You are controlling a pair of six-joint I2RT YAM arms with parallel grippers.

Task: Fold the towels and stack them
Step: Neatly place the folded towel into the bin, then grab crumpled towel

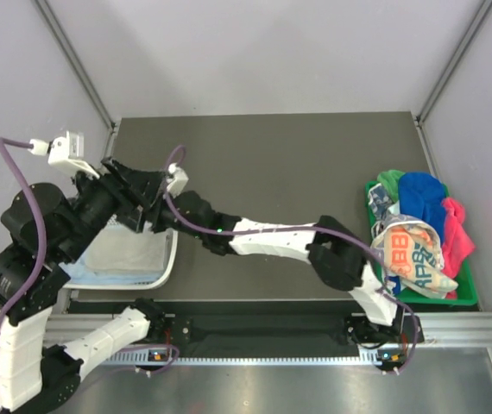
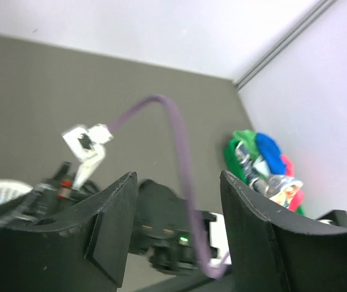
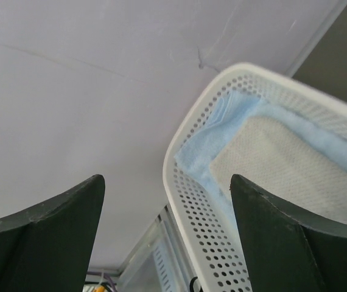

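A heap of unfolded towels fills the green tray (image 1: 419, 297) at the right: green (image 1: 390, 181), royal blue (image 1: 423, 198), pink (image 1: 457, 233) and a white printed one (image 1: 410, 254). The same heap (image 2: 265, 159) shows far off in the left wrist view. In the white mesh basket (image 3: 189, 201) a folded whitish-grey towel (image 3: 283, 164) lies on a folded pale blue towel (image 3: 222, 137). My right gripper (image 3: 167, 180) is held nearly level, open and empty, well above the basket. My left gripper (image 2: 179, 176) is open and empty, raised beside it, facing the right arm.
The white basket (image 1: 167, 259) stands at the table's near left, under both grippers (image 1: 134, 217). The right arm stretches across the dark table (image 1: 272, 164) from its base at the lower right, and its purple cable (image 2: 182, 158) loops in front of my left gripper. Walls close in the table.
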